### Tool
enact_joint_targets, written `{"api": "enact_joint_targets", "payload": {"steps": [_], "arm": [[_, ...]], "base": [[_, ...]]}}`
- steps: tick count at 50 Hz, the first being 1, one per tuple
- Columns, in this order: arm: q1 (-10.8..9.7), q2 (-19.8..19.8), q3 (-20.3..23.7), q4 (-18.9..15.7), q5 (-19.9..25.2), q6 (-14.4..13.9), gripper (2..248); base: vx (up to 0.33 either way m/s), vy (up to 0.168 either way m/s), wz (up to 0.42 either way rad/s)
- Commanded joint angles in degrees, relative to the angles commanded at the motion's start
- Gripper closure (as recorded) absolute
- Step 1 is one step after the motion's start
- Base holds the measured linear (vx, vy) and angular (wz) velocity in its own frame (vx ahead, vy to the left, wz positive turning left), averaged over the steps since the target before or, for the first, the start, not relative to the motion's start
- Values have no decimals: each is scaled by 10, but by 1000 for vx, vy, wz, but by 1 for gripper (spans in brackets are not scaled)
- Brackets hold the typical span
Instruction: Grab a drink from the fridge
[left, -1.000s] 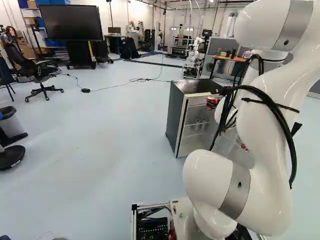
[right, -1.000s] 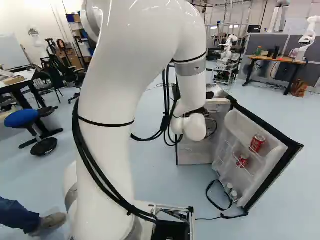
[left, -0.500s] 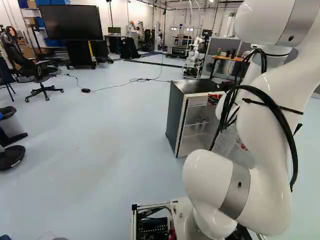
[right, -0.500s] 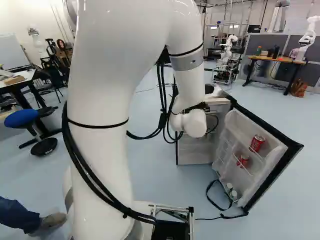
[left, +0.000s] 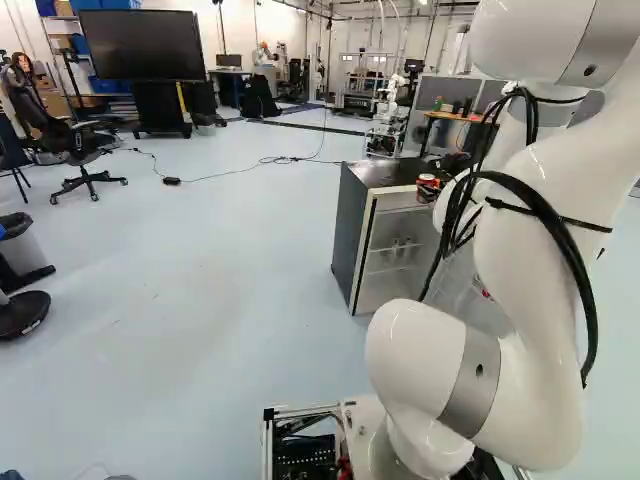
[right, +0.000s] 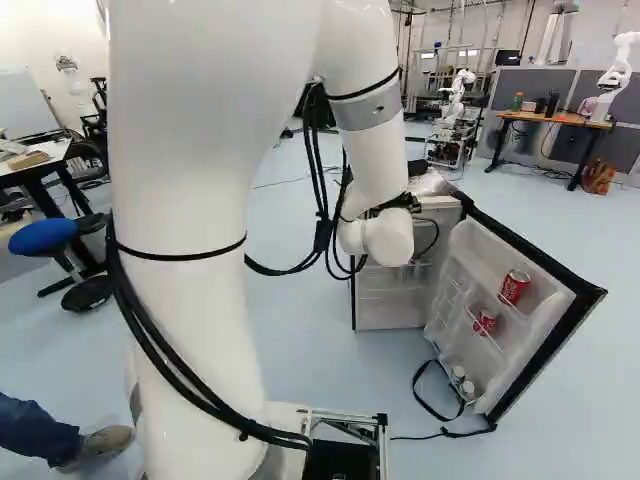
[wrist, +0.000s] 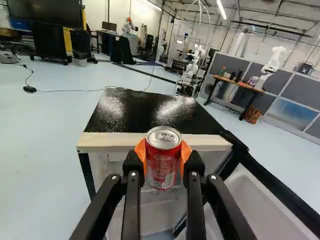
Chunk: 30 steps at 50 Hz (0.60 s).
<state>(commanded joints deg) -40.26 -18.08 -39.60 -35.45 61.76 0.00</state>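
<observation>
In the left base view my gripper (left: 431, 180) shows partly beside the white wrist, at the height of the fridge top. In the wrist view the gripper (wrist: 163, 159) is shut on an upright red drink can (wrist: 163, 167), orange pads pressing it from both sides. Behind the can lies the black top of the fridge (wrist: 135, 107), above its pale front edge. The fridge door (right: 540, 345) stands wide open in the right base view. Its shelves hold two more red cans, an upper one (right: 514, 287) and a lower one (right: 485, 321).
A black strap (right: 430, 400) hangs by the door's lower corner. Cables (left: 240, 172) run over the floor beyond the fridge. Farther off are another robot (right: 457, 95) and a wooden-topped table (right: 560, 118). A stool (right: 45, 237) stands at the left of the right base view.
My arm has lifted the gripped can from in front of the fridge's upper opening to about the level of its top. The wrist has tilted. Base, fridge and door have stayed put.
</observation>
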Motion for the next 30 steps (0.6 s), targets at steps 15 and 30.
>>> {"api": "enact_joint_targets", "payload": {"steps": [15,30], "arm": [[16,7,-15,10,0,0,162],[41,1,-33,35,0,0,162]], "base": [[0,0,0],[0,0,0]]}}
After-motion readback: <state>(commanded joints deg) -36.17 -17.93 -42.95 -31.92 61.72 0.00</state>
